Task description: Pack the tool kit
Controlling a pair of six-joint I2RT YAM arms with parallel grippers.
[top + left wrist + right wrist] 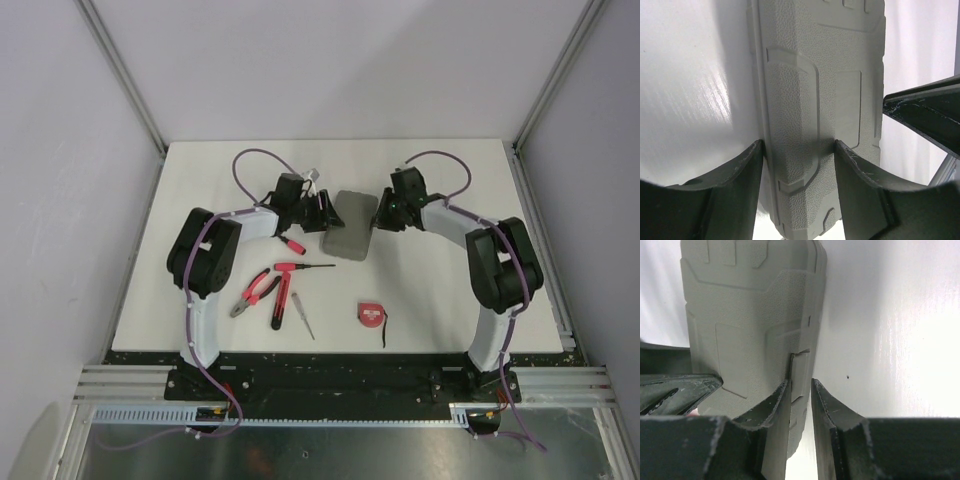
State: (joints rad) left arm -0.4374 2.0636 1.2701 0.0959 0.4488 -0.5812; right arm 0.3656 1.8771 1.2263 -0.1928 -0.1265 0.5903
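Where both arms meet, upper centre:
Case (349, 225): shut, lying flat.
Left gripper (798, 145): spread astride its left edge.
Right gripper (800, 382): part open at its right edge.
Pliers (253, 292), tape measure (371, 314): loose, lower centre.

top cam high behind the arm bases (205, 378), looking down on the whole table (440, 300), both wrist cams right up close, facing the grey case (349, 224) from opposite sides, case in all three

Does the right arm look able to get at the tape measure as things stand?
Probably yes: the right gripper is empty at the case edge. The tape measure lies uncovered, with nothing around it.
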